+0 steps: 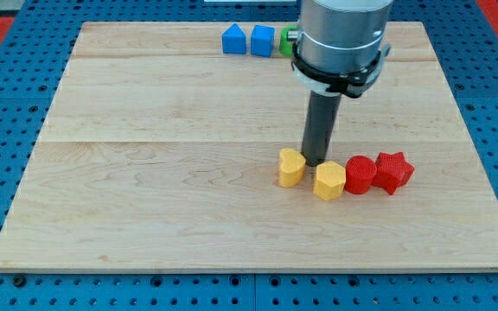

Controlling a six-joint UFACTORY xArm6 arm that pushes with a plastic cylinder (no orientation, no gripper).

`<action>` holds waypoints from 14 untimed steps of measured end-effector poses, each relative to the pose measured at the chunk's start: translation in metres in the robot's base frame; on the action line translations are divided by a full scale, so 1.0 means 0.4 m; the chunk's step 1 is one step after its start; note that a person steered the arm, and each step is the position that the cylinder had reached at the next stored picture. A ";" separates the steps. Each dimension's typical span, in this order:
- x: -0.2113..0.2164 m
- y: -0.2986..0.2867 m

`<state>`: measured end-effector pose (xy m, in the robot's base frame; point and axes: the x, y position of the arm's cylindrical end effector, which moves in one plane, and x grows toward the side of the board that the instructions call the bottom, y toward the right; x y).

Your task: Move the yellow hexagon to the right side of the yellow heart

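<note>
Already the yellow hexagon point(329, 181) sits just right of the yellow heart point(290, 168), near the board's lower middle, touching a red block point(360, 174). My tip point(320, 162), a bare rod with nothing to open or close, stands just above the gap between the yellow pair, hexagon toward the view's lower right.

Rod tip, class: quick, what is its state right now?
My tip: no gripper, holding nothing; just behind the yellow heart and yellow hexagon.

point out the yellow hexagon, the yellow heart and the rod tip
yellow hexagon point(329, 180), camera view, on its top face
yellow heart point(291, 166), camera view, on its top face
my tip point(320, 162), camera view, the rod's very end, just above the two blocks
</note>
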<state>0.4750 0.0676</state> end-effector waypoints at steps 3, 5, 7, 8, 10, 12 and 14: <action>-0.082 -0.051; -0.021 -0.067; -0.022 -0.081; -0.026 -0.218; 0.231 -0.205; 0.210 0.019; 0.205 0.080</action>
<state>0.5572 0.0996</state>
